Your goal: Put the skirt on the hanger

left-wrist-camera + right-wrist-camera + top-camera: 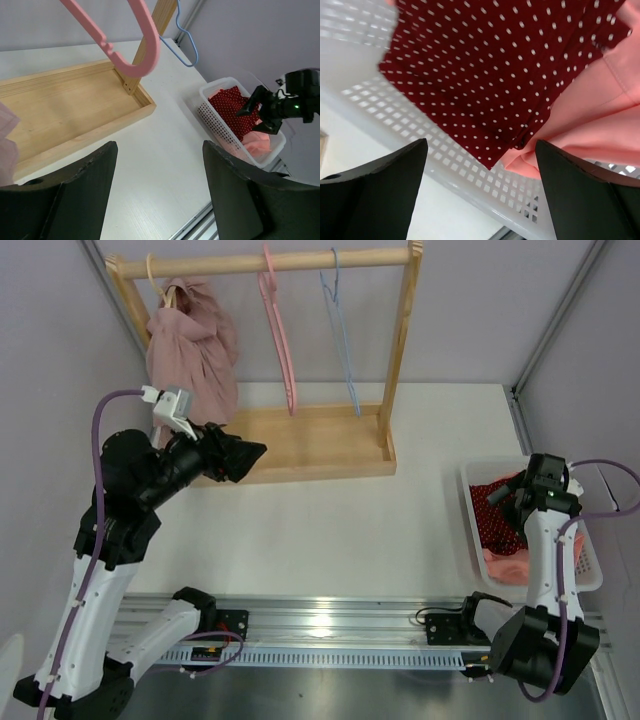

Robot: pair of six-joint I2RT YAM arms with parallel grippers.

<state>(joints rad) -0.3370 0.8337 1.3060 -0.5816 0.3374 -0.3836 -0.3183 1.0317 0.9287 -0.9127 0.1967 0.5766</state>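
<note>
The dark red white-dotted skirt [498, 523] lies in a white basket [468, 502] at the right, over a salmon-pink cloth [505, 566]. My right gripper [506, 494] is open and empty just above the skirt; its wrist view shows the skirt [495, 65], the salmon cloth [590, 115] and the basket wall [445, 165] between the spread jaws [481, 147]. A pink hanger [280, 340] and a blue hanger [343, 340] hang bare on the wooden rack's rail [300, 260]. My left gripper [255, 453] is open and empty high in front of the rack, near the pink hanger [145, 45].
A mauve garment [195, 340] hangs on a third hanger at the rail's left end. The rack's wooden base tray [65, 110] lies at the back. In the left wrist view the basket [212, 125] and the right arm's gripper [260, 107] show at the right.
</note>
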